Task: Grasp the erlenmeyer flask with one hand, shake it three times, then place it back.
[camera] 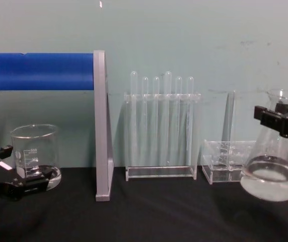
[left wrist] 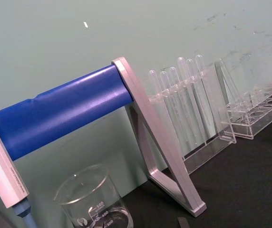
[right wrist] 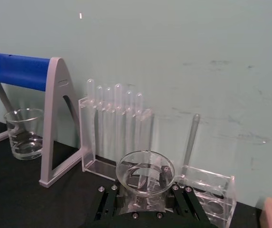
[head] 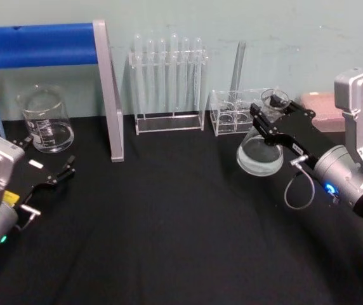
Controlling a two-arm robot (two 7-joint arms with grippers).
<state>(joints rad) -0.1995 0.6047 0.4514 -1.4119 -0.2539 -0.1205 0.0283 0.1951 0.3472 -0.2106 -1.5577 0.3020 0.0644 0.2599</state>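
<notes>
The erlenmeyer flask [head: 260, 155] is clear glass with a little liquid in its wide base. My right gripper [head: 271, 119] is shut on its neck, just under the flared rim. In the chest view the flask [camera: 269, 176] hangs slightly tilted at the right edge, its base a little above the black table, with the black fingers [camera: 285, 120] clamped on the neck. The right wrist view looks down into the flask's rim [right wrist: 145, 172] between the fingers. My left gripper [head: 49, 166] rests open at the near left, beside the beaker.
A glass beaker [head: 46, 121] stands at the back left under a blue-barred grey stand [head: 108, 89]. Behind the middle is a test tube rack [head: 167, 82]. A low acrylic rack [head: 231, 115] sits just behind the flask, and a pinkish box [head: 324, 109] lies at the far right.
</notes>
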